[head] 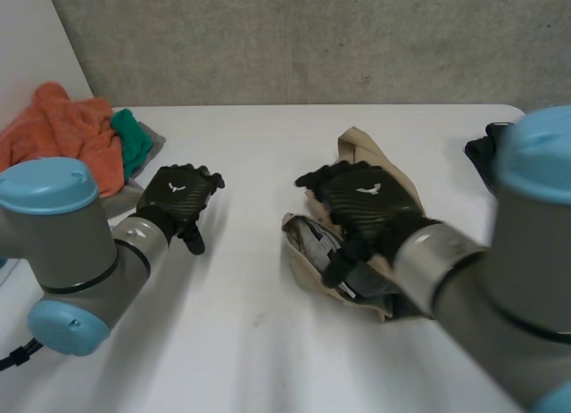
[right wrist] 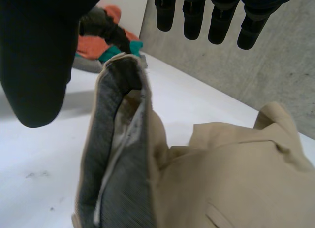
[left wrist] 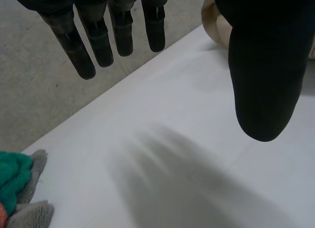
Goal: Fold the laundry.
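Beige garment (head: 302,257) lies crumpled right of the frame's centre, beneath the right hand (head: 366,199), whose fingers hang straight and spread, seemingly gripping nothing. Left hand (head: 178,192), left of centre, hovers open-fingered above the table (head: 268,154).

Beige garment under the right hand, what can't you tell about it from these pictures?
1. Head view: the right hand and its arm cover most of the garment, so its kind and full outline are unclear.
2. Right wrist view: the garment runs past the view's edge.
3. Neither view settles whether the hand touches it.
4. Head view: the arm half hides a dark thing behind it.
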Controlling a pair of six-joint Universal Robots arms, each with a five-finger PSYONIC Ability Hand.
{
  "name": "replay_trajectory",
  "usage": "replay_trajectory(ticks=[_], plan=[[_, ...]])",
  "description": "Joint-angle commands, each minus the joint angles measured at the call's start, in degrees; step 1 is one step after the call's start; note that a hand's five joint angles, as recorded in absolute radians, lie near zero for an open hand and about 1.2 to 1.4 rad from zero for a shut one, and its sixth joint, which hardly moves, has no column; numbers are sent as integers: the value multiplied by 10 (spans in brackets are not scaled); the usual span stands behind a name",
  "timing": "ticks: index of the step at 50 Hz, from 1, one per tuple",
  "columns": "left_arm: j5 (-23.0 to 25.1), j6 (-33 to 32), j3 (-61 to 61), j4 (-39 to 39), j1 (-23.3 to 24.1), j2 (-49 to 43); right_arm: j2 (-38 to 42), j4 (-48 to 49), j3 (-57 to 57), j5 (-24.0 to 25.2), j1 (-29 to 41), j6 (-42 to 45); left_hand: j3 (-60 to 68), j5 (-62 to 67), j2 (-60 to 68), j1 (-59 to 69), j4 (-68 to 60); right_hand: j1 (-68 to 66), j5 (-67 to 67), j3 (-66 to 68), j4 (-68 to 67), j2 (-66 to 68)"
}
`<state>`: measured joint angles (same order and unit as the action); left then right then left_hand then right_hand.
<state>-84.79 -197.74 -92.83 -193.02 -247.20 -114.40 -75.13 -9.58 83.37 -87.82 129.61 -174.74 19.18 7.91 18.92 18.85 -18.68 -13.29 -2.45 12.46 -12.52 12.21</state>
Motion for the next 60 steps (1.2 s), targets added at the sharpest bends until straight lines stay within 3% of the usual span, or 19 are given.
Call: replay_trajectory(ticks=[1,4,9,18,23,33,39,41,43,45,49,53,60], plan=[[1,21,-46,-7,1,45,144,-2,-113,-117,82,6,-6,7,-3,-2,1,33,25,-25,25,-22],[1,22,-61,-9,0,55,172,-2,-129,-124,85,6,-7,6,-5,-4,2,33,25,-25,25,-22],[1,23,-72,-9,-4,66,185,10,-137,-137,83,20,-14,-1,-11,-11,9,-666,-674,674,-673,677],[8,39,-61,-32,-14,52,63,53,-120,-129,79,120,-81,-68,-79,-78,76,-667,-675,675,-675,678],[16,70,-29,-55,-2,-1,-13,52,-119,-111,85,158,-90,-77,-87,-86,85,-667,-675,675,-675,678],[63,134,57,-60,76,-96,-100,29,-96,-97,86,169,-91,-79,-89,-88,86,-667,-675,675,-675,678],[66,237,107,-54,122,-116,-121,23,-76,-98,86,168,-66,-53,-64,-63,61,-667,-675,675,-675,678],[66,269,112,-54,131,-119,-130,22,-72,-99,79,168,16,28,18,19,-21,-667,-675,675,-675,678],[60,307,113,-55,136,-120,-134,25,-66,-98,77,170,385,398,387,388,-390,-667,-675,675,-675,678],[55,324,113,-54,135,-114,-135,21,-63,-97,73,174,607,620,610,611,-612,-667,-675,675,-675,678],[22,327,102,-46,126,-82,-143,25,-58,-97,40,197,608,621,611,611,-613,-667,-675,675,-675,678],[-20,296,70,-21,80,22,-167,23,-60,-91,-13,230,608,621,611,611,-613,-667,-675,675,-675,678],[-25,249,30,19,44,228,-211,18,-76,-71,-45,255,608,621,611,611,-613,-667,-675,675,-675,678]])
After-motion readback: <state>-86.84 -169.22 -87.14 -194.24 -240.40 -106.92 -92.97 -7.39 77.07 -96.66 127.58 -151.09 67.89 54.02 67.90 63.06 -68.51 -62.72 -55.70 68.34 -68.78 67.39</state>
